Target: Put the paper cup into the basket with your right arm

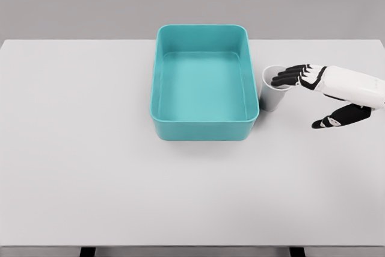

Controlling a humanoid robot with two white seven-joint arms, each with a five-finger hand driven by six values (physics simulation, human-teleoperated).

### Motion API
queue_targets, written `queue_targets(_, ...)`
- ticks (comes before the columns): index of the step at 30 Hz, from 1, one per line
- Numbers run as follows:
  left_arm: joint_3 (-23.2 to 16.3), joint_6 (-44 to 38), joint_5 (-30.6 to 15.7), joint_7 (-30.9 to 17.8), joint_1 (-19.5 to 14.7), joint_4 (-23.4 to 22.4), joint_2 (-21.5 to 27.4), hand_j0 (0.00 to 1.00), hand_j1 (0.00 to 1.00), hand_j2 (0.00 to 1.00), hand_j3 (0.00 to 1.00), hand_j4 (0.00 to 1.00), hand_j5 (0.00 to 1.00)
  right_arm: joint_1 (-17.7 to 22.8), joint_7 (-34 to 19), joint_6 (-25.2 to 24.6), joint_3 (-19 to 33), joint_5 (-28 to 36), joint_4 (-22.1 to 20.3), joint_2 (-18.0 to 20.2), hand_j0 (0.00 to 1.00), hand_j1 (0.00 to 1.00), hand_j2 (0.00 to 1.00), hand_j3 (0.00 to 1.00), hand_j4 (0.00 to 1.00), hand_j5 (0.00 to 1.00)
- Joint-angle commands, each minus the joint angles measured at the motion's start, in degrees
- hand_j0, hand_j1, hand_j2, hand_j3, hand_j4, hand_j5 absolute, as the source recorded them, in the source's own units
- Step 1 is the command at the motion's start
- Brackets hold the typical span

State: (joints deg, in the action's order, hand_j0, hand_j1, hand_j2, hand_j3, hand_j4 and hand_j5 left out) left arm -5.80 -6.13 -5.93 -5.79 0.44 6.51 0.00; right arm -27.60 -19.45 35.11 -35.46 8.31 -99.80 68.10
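A white paper cup stands upright on the table just right of the teal basket, almost touching its right wall. My right hand comes in from the right edge, its black fingers stretched over the cup's rim and far side, the thumb held apart lower right. The hand is spread and has not closed around the cup. The basket holds nothing. No left arm shows.
The white table spreads wide to the left and front of the basket. Its far edge runs just behind the basket's back wall.
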Motion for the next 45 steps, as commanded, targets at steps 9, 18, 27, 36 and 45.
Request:
queue_targets(9, 0.00, -0.02, -0.05, -0.01, 0.00, -0.01, 0.00, 1.00, 1.00, 1.00, 1.00, 1.00, 1.00, 1.76, -0.67, -0.11, 4.26, 7.76, 9.62, -7.28, 1.00, 1.00, 1.00, 1.00, 1.00, 1.00)
queue_targets(18, 0.00, -0.02, 0.04, -0.01, 0.09, -0.01, 0.00, 1.00, 1.00, 1.00, 1.00, 1.00, 1.00, 6.50, -15.55, -20.41, 24.91, 28.08, 17.18, -28.98, 1.00, 1.00, 1.00, 1.00, 1.00, 1.00)
queue_targets(27, 0.00, -0.02, -0.05, -0.01, 0.09, -0.01, 0.00, 1.00, 1.00, 1.00, 1.00, 1.00, 1.00, 6.77, -15.55, -28.60, 31.33, 18.24, 25.18, -35.94, 1.00, 1.00, 1.00, 1.00, 1.00, 1.00)
queue_targets(36, 0.00, -0.02, 0.04, -0.01, 0.09, -0.01, 0.00, 1.00, 1.00, 1.00, 1.00, 1.00, 1.00, 6.15, -15.55, -28.51, 25.62, 4.61, 30.02, -36.11, 1.00, 1.00, 1.00, 1.00, 1.00, 1.00)
queue_targets(45, 0.00, -0.02, 0.04, -0.01, 0.00, -0.01, 0.00, 1.00, 1.00, 1.00, 1.00, 1.00, 1.00, 5.89, -15.55, -28.34, 26.50, 5.75, 34.94, -37.43, 1.00, 1.00, 1.00, 1.00, 1.00, 1.00)
